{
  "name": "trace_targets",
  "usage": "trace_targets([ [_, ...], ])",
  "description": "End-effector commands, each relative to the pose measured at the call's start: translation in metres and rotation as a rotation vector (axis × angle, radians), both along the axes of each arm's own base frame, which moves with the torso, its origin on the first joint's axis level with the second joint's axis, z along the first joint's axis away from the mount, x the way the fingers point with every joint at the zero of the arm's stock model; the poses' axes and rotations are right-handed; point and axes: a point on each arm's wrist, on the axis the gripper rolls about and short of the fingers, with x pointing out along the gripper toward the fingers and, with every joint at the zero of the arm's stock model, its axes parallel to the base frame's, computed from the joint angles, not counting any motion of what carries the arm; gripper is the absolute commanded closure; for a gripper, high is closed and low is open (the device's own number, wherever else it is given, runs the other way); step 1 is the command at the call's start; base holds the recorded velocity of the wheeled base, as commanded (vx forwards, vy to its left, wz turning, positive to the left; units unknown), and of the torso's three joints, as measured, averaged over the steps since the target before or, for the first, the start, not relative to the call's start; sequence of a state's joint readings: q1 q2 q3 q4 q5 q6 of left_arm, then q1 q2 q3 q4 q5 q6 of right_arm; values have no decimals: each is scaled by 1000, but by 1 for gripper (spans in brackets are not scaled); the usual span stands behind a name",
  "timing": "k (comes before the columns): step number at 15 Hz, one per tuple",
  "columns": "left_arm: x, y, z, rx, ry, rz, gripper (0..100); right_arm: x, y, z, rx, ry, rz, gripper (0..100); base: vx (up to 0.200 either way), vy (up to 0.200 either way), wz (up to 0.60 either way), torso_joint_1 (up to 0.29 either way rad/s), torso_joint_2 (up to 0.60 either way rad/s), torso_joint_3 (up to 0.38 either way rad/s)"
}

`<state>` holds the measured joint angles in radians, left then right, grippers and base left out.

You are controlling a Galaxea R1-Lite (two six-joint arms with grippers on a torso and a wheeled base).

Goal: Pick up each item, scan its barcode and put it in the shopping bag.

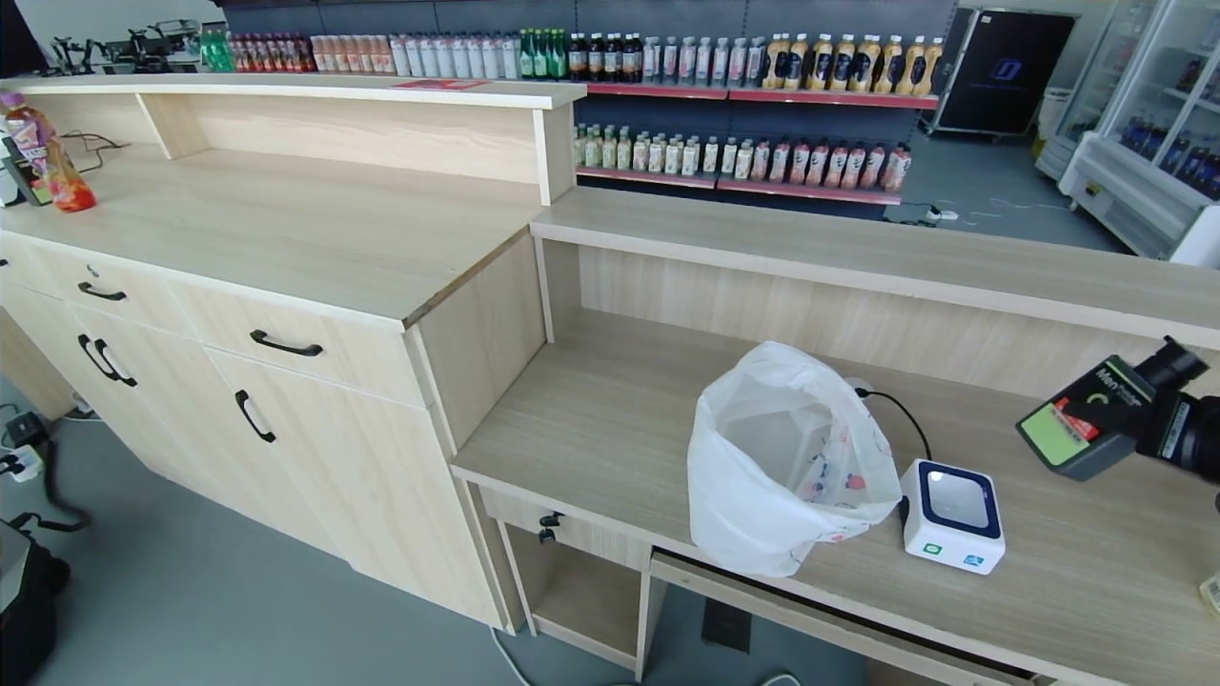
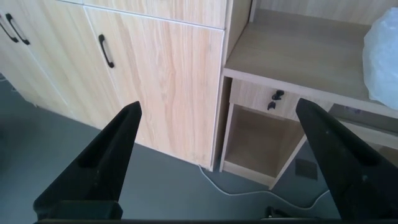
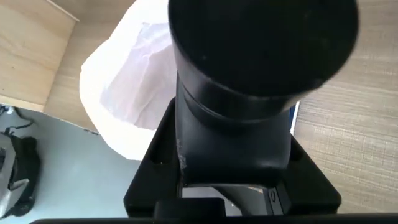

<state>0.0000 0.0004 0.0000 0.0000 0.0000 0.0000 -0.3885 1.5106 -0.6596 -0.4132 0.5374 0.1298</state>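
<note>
Holding tight to a dark plastic bottle with a green label and a black cap (image 1: 1087, 431), the right claw (image 1: 1168, 424) hangs in the air at the right side, above the low, pale wooden counter (image 1: 610, 419). Its fingers are clamped on the bottle. The bottle is tilted, with its green end pointing toward the bag and its cap up and away. It touches nothing but the claw. In the right wrist view the round black cap (image 3: 261, 50) is very close, and the claw (image 3: 230, 183) grips the bottle's body past it.

A thin white plastic shopping bag (image 1: 762, 495) stands open on the counter. Some colourful shapes show through its side, but it is hard to tell what they are. Just beside the bag, on its right, sits a small white square scanner with a dark blue frame (image 1: 953, 514), its window facing up. A black cable (image 1: 905, 414) runs from the scanner around behind the bag. The bottle is up and to the right of the scanner, apart from it.

The left claw (image 2: 219, 104) has its two black fingers (image 2: 99, 168) spread wide apart and holds nothing. It hangs over the grey floor (image 2: 161, 186), in front of the pale cupboard doors with black handles (image 2: 106, 50).

An orange drink bottle (image 1: 43, 152) stands on the higher counter at the far left.
</note>
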Motion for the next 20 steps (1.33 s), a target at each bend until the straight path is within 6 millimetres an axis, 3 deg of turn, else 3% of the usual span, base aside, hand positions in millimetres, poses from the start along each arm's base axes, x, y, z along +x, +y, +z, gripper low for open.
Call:
trace_targets([
  [1,0,0,0,0,0,0,0,16,-20,-26,24,52,27,100,0,0,0,0,0,0],
  [4,0,0,0,0,0,0,0,30,-33,-45,-38,-25,198,100,0,0,0,0,0,0],
  [11,0,0,0,0,0,0,0,45,-37,-83,-79,-28,297,100,0,0,0,0,0,0],
  [20,0,0,0,0,0,0,0,55,-49,-95,-6,-1,274,100,0,0,0,0,0,0],
])
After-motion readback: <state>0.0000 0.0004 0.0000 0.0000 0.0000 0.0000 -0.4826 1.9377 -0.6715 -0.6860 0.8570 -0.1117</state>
